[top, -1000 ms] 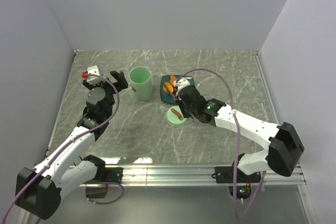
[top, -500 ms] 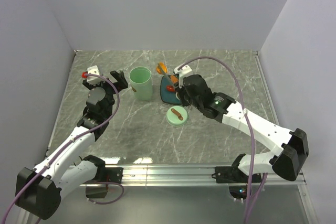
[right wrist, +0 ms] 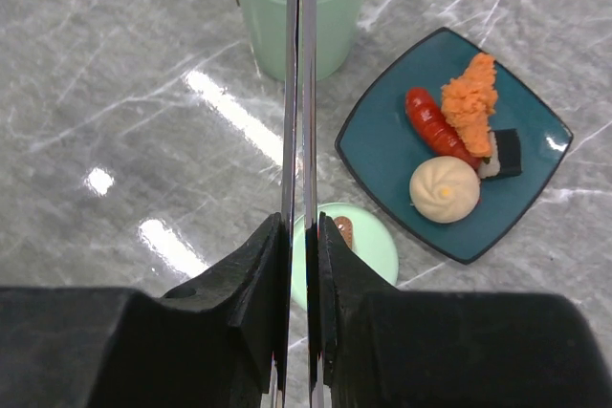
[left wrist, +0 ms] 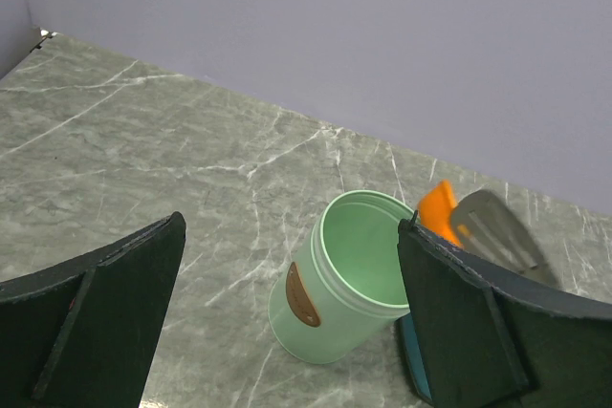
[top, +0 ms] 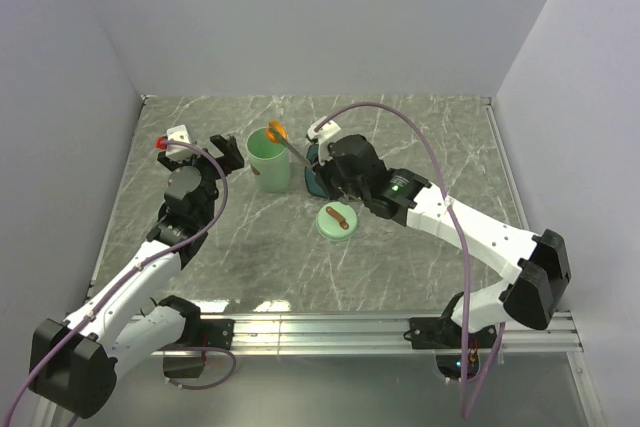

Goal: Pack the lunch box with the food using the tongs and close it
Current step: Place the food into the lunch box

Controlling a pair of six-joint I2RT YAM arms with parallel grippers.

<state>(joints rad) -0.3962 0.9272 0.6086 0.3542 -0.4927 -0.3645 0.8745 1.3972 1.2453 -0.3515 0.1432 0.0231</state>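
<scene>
The mint-green lunch box [top: 268,161] stands upright and uncapped, seen from the left wrist [left wrist: 337,284] with nothing visible inside. Its round lid [top: 336,220] lies flat on the table. My right gripper [top: 319,169] is shut on the slim grey tongs [right wrist: 301,93]. The tong tips [left wrist: 497,232] pinch an orange food piece [top: 276,131] just over the cup's right rim. More food lies on the teal plate [right wrist: 382,145]: a red sausage [right wrist: 435,124], a fried chunk [right wrist: 471,96] and a beige bun [right wrist: 445,189]. My left gripper [top: 226,151] hangs open just left of the cup.
The lid [right wrist: 375,257] lies near the plate's front corner, below the tongs. A small dark and white piece [right wrist: 504,154] sits on the plate beside the bun. Walls close the table at the back and both sides.
My right arm lifted the orange piece off the plate with the tongs and carried it left to the cup's rim. The left arm stayed still.
</scene>
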